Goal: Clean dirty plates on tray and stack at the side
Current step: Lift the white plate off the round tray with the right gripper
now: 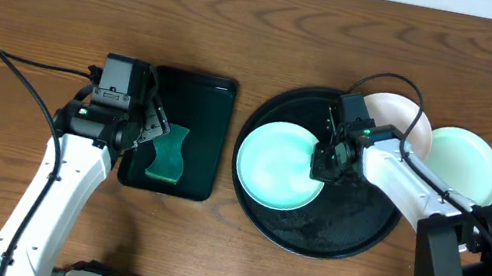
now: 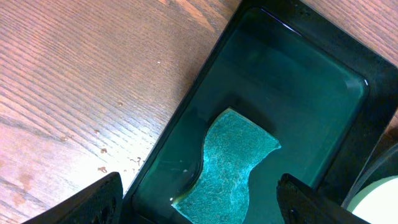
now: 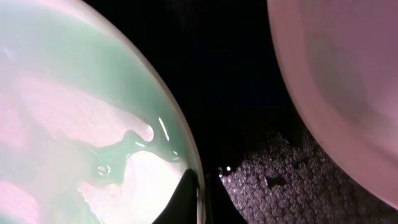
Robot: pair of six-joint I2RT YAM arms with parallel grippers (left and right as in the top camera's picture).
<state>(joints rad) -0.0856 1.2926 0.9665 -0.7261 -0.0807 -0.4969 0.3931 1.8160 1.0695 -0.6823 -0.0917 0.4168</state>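
A pale mint plate [image 1: 272, 163] lies on the left half of the round black tray [image 1: 341, 231]. My right gripper [image 1: 328, 163] is shut on its right rim. In the right wrist view the mint plate [image 3: 74, 93] is wet with a green smear, and one finger of the right gripper [image 3: 196, 199] sits on the rim. A white plate [image 1: 406, 121] rests at the tray's back right, also in the right wrist view [image 3: 342, 81]. A second mint plate [image 1: 470, 162] lies beside the tray on the right. My left gripper [image 1: 151, 131] is open over a green sponge [image 1: 166, 152].
The sponge [image 2: 230, 162] lies in water in a smaller black rectangular tray [image 2: 292, 81], between the open fingers of the left gripper [image 2: 202, 199]. This tray [image 1: 202, 100] stands left of the round one. Water drops speckle the wood beside it.
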